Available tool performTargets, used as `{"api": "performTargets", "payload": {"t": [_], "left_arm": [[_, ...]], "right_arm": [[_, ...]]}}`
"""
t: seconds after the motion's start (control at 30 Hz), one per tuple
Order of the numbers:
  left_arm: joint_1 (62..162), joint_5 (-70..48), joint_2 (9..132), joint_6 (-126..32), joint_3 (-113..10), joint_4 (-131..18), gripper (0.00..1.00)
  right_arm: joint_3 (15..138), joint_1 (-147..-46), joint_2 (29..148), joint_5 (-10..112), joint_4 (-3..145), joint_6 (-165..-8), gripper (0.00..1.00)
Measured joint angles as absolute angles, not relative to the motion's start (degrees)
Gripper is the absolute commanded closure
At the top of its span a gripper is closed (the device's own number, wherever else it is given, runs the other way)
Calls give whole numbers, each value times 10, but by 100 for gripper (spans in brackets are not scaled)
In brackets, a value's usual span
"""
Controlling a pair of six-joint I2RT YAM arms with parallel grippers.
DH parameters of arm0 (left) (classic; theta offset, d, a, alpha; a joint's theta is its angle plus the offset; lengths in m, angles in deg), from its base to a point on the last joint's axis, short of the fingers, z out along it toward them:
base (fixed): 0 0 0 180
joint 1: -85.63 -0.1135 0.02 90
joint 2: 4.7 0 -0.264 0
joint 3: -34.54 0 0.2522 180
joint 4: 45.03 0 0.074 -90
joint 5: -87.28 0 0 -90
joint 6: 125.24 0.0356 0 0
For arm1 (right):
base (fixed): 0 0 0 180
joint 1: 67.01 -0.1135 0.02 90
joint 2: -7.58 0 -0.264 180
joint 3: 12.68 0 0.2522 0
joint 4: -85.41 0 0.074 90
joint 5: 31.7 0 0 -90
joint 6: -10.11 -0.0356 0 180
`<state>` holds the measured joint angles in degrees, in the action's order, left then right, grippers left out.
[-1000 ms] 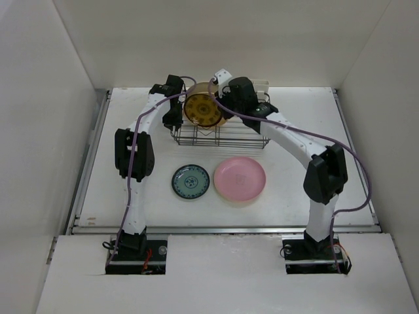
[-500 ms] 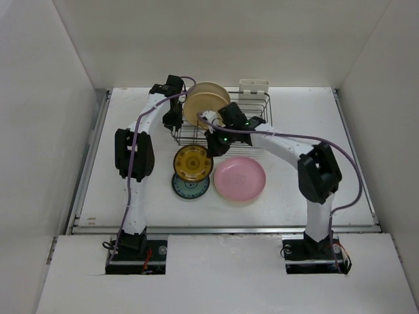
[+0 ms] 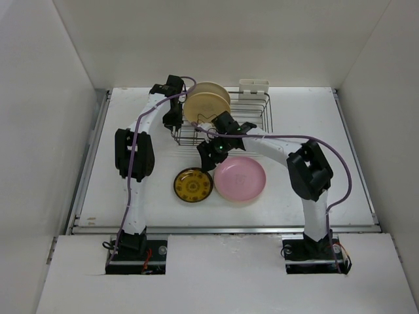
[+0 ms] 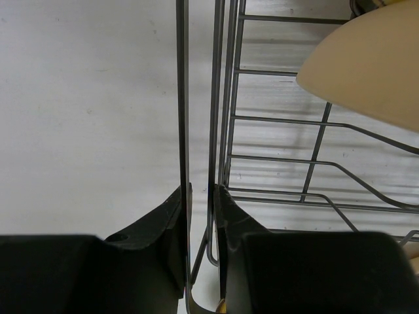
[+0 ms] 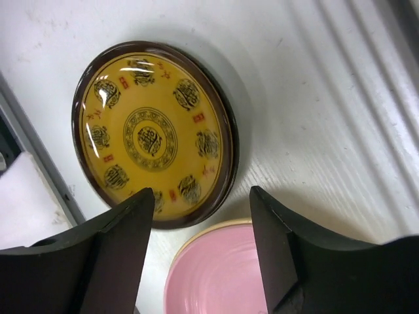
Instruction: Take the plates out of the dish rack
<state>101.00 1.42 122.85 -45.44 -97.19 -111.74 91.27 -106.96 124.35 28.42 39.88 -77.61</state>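
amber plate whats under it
Around the amber plate only white table shows, with the pink plate beside it. What lies beneath is covered; the teal plate that lay on that spot a second ago no longer shows.

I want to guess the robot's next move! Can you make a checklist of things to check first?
1. right gripper open, clear of the amber plate: ok.
2. left gripper clamped on the dish rack edge: ok.
3. dish rack emptied: not ok, two cream plates stand in it.
4. pink plate out on the table: ok.
5. anything under the amber plate: cannot tell.
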Motion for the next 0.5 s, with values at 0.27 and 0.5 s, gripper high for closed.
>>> {"api": "performTargets", "payload": {"t": [0.27,0.5], "left_arm": [[1010,14,1228,-454,-971,-1117,100],[1010,14,1227,-454,-970,-1116,100]], "right_arm": [[950,-1018,1186,329,446,-833,39],[1077,-946,1223,458,497,-852,48]]}}
